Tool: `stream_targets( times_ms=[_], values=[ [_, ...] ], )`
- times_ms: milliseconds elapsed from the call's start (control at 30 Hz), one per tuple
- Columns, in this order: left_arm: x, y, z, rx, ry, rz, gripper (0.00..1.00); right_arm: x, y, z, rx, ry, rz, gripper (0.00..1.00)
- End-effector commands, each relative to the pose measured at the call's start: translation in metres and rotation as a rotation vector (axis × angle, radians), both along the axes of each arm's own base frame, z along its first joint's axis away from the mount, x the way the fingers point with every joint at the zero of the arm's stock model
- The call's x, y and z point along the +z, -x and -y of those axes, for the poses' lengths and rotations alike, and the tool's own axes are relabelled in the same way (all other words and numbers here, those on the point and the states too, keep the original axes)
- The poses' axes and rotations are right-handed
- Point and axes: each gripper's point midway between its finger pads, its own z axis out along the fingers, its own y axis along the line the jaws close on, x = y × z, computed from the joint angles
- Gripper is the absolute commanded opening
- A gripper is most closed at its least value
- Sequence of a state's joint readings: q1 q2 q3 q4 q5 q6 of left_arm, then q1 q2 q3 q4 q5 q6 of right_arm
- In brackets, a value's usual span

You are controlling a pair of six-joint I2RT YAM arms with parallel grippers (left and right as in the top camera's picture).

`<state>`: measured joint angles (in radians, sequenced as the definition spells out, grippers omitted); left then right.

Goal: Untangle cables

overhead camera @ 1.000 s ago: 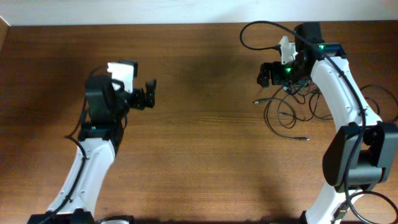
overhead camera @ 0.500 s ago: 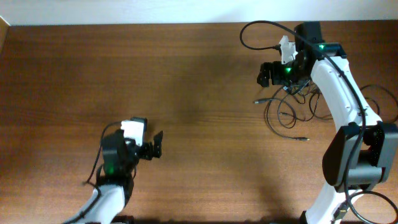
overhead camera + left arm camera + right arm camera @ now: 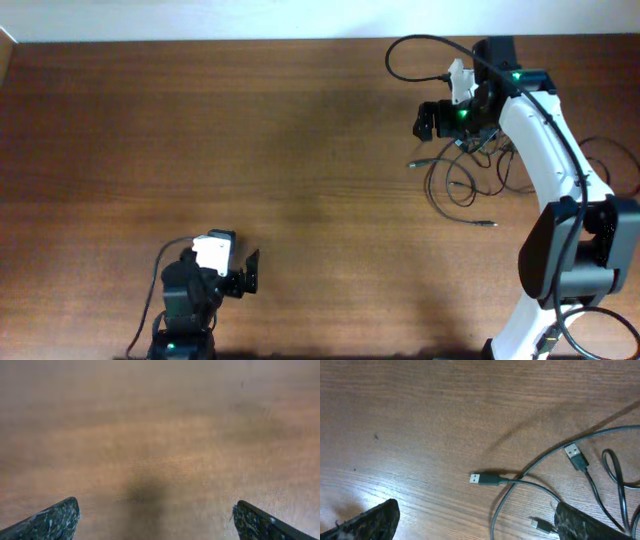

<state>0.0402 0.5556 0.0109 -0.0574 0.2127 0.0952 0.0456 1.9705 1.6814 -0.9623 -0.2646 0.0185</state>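
Note:
The cables (image 3: 462, 178) lie in loose black loops on the wooden table at the right, beside and under my right arm. My right gripper (image 3: 424, 120) hangs open just left of the bunch, holding nothing. In the right wrist view a USB plug (image 3: 481, 479) lies ahead of the open right gripper (image 3: 475, 522). A second USB plug (image 3: 575, 455) and a small plug (image 3: 540, 524) lie to the right, near the right fingertip (image 3: 580, 521). My left gripper (image 3: 250, 272) is open at the near left edge, far from the cables. The left wrist view shows the left gripper (image 3: 155, 521) over bare wood.
The thick black arm cable (image 3: 405, 50) arcs over the far right of the table (image 3: 300, 150). More thin loops trail toward the right edge (image 3: 610, 150) behind the right arm. A white wall (image 3: 200, 15) runs along the far edge.
My left arm has drawn back from the middle left of the table to the near edge, gripper still open. The right arm and the cables have not moved.

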Motion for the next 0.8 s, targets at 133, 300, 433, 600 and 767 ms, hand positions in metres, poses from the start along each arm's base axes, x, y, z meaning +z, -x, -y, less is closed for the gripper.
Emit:
stream_targets(
  times_ms=[133,300,433,600,767],
  values=[
    [0.060,-0.011,-0.003,0.010,-0.029,0.274,0.99,0.004,-0.003,-0.002,0.003,-0.013,0.011,0.99],
    [0.093,-0.011,-0.003,0.011,-0.034,0.417,0.99,0.004,-0.003,-0.002,0.003,-0.013,0.011,0.99],
    [0.121,-0.006,0.002,-0.006,-0.033,0.543,0.99,0.004,-0.003,-0.002,0.003,-0.013,0.011,0.99],
    [0.121,-0.006,0.003,-0.010,-0.032,0.542,0.99,0.004,-0.003,-0.002,0.003,-0.013,0.011,0.99],
    [0.121,-0.006,0.003,-0.010,-0.032,0.542,0.99,0.004,-0.003,-0.002,0.003,-0.013,0.011,0.99]
  ],
)
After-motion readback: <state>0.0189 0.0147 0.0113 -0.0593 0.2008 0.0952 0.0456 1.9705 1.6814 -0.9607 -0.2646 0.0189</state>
